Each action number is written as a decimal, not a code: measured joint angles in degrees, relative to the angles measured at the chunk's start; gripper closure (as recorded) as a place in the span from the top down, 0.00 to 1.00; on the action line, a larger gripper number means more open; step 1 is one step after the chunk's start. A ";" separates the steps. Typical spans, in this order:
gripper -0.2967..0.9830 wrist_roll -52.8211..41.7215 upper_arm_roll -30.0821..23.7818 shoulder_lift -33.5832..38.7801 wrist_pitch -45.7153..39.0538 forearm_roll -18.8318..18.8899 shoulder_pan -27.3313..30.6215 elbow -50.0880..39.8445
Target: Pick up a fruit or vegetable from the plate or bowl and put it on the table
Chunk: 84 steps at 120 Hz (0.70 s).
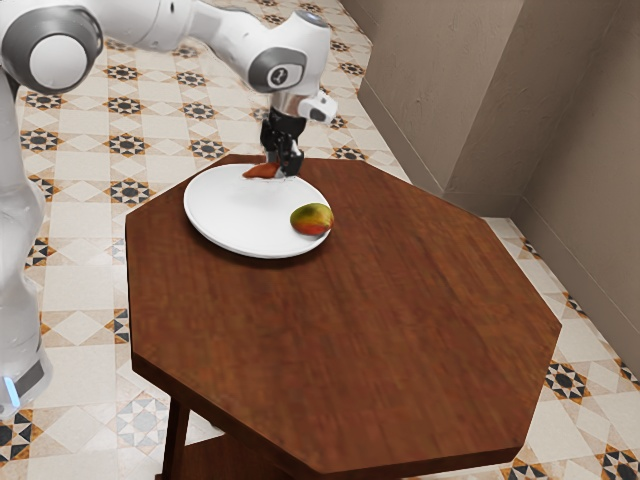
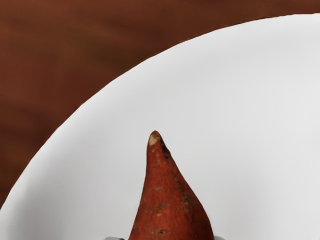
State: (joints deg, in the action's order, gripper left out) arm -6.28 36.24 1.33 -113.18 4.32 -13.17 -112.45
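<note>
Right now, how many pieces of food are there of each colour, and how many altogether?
Reddish-orange, pointed, like a sweet potato: 1
Green, yellow and red, like a mango: 1
Total: 2

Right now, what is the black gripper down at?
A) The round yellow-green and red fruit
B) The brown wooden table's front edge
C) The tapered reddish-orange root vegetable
C: the black gripper is right at the tapered reddish-orange root vegetable, well apart from the yellow-green and red fruit.
</note>
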 joint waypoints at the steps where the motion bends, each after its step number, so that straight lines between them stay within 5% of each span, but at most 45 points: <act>1: 0.36 -0.03 -0.02 -0.16 0.10 0.01 -0.10 0.51; 44: 0.35 -1.01 -9.82 -9.06 4.69 -1.47 -4.45 17.25; 84: 0.36 -1.61 -20.94 -18.64 6.65 -3.95 0.90 28.51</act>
State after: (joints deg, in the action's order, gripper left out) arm -7.89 15.30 -17.31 -106.53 0.37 -12.27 -83.94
